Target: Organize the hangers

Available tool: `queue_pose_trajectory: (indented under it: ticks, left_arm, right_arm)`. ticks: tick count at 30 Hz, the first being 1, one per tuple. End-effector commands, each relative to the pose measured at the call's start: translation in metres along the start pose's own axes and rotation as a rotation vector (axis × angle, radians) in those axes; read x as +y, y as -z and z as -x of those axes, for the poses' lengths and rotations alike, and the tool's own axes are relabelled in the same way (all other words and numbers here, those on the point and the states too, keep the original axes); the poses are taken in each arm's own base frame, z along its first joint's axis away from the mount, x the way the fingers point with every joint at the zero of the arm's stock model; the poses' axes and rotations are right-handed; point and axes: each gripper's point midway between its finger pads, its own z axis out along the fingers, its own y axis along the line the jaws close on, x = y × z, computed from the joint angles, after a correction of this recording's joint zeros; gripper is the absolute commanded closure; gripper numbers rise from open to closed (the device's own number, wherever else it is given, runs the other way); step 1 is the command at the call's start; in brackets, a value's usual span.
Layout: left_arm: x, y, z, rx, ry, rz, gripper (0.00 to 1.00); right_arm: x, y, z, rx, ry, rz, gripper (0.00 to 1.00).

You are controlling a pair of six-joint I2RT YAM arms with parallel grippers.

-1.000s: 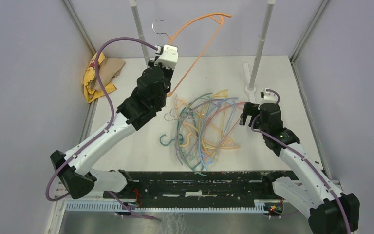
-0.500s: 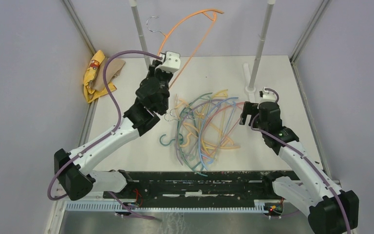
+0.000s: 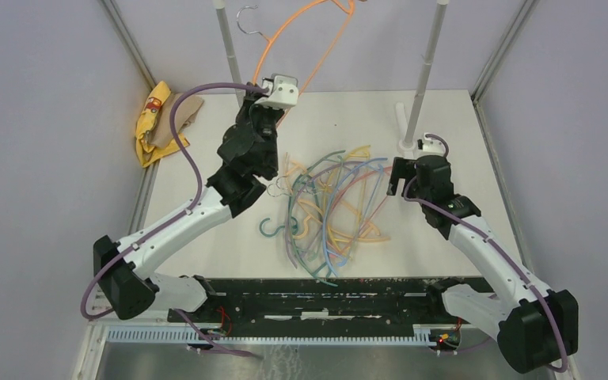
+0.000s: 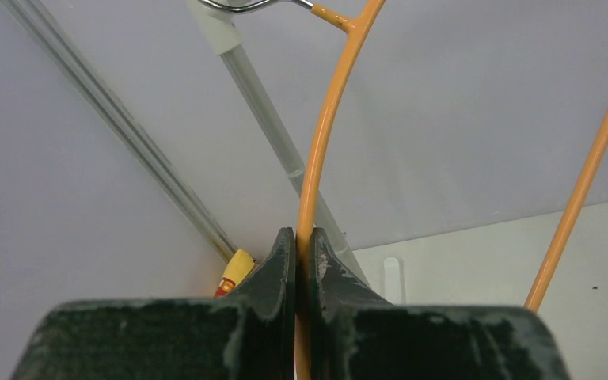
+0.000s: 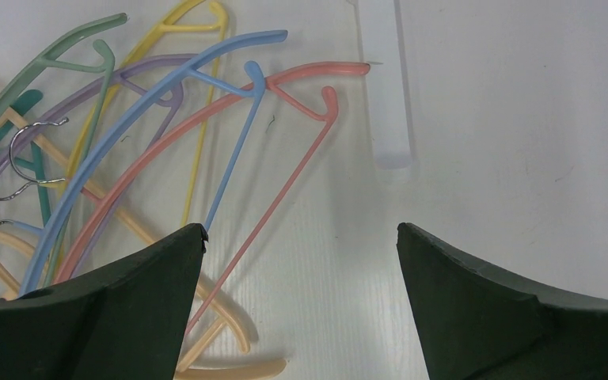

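My left gripper (image 3: pixel 267 109) is shut on the orange hanger (image 3: pixel 317 46) and holds it high at the back. The hanger's metal hook (image 3: pixel 246 21) is close to the left rack pole (image 3: pixel 226 51). In the left wrist view the jaws (image 4: pixel 301 234) pinch the orange arm (image 4: pixel 326 127). The hook (image 4: pixel 237 6) is by the pole's top. A pile of several hangers (image 3: pixel 334 203), teal, blue, purple, yellow, pink and peach, lies mid-table. My right gripper (image 3: pixel 400 177) is open and empty at the pile's right edge, above the pink hanger (image 5: pixel 289 83) and blue hanger (image 5: pixel 166 103). Its jaws (image 5: pixel 301 231) are wide apart.
The right rack pole (image 3: pixel 427 63) stands at the back on a white base (image 3: pixel 406 127). That base also shows in the right wrist view (image 5: pixel 385 87). Yellow and brown cloth (image 3: pixel 158 123) lies at the back left. Grey walls enclose the table.
My left arm has raised the orange hanger and carried its hook left and back toward the left pole. My right gripper has shifted slightly back.
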Motion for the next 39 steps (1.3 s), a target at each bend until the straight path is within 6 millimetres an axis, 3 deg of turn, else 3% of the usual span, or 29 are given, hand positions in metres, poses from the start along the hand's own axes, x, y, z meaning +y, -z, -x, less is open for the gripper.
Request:
queue_pose_trajectory:
  ticks: [1, 7, 12, 23, 27, 39]
  left_arm:
    - [0.016, -0.019, 0.056, -0.082, 0.028, 0.038, 0.97]
    - [-0.004, -0.041, 0.074, -0.056, -0.016, 0.008, 0.97]
    - [-0.004, -0.048, 0.083, -0.048, -0.031, 0.011, 0.97]
    - [-0.032, -0.048, 0.038, 0.048, -0.132, -0.019, 0.97]
    - [-0.036, -0.053, 0.032, 0.064, -0.156, -0.022, 0.97]
    - [-0.031, -0.076, 0.079, 0.005, -0.153, 0.005, 0.97]
  right_arm:
    - [0.009, 0.002, 0.035, -0.076, -0.001, 0.011, 0.0]
    - [0.005, 0.004, 0.045, -0.088, 0.02, -0.01, 0.0]
    - [0.002, 0.005, 0.046, -0.101, 0.03, -0.023, 0.0]
    - [0.001, 0.0, 0.037, -0.09, 0.027, -0.029, 0.0]
    - [-0.001, 0.0, 0.037, -0.096, 0.03, -0.037, 0.0]
    - [0.001, -0.006, 0.04, -0.093, 0.037, -0.04, 0.0]
